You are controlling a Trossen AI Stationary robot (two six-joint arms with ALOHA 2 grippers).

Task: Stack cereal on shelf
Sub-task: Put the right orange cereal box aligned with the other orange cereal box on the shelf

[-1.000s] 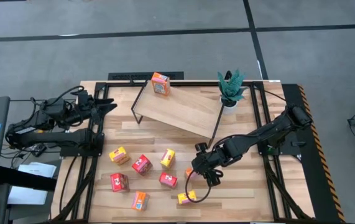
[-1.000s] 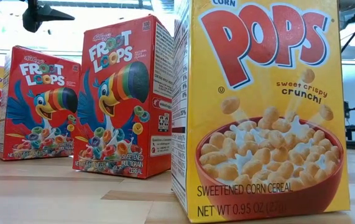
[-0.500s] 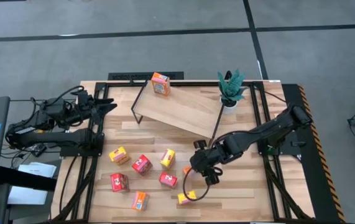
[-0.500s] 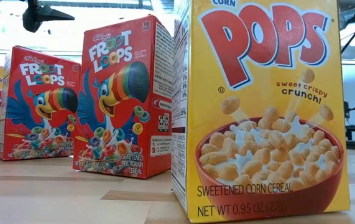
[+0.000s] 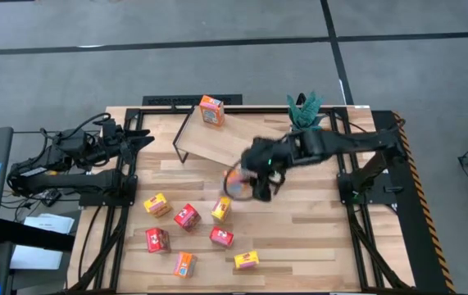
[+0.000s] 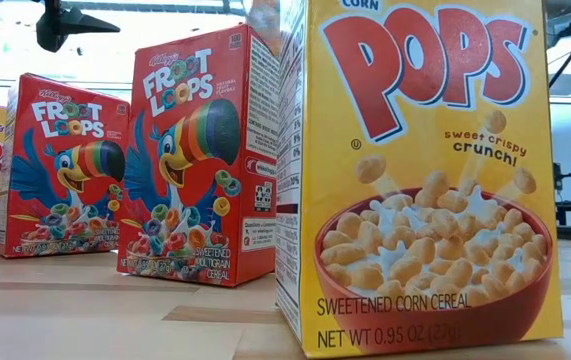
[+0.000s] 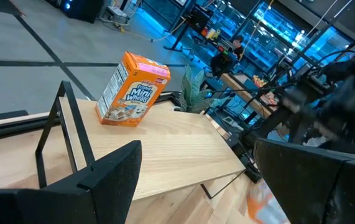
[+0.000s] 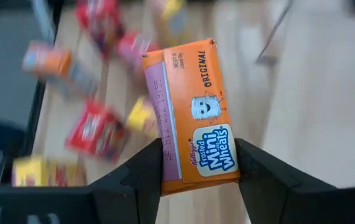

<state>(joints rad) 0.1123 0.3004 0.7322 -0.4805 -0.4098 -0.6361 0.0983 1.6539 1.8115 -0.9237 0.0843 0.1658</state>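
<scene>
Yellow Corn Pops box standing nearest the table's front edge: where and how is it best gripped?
The yellow Corn Pops box stands upright, well clear of its neighbours. Probably best taken from straight above, fingers across its two long sides, the narrower span, near the middle.

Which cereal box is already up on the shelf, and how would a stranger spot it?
Find the slanted light-wood shelf at the table's far side, between both arms. An orange Frosted Mini-Wheats box stands alone at its far left corner. Every loose box sits down on the tabletop, and the right gripper carries another.
</scene>
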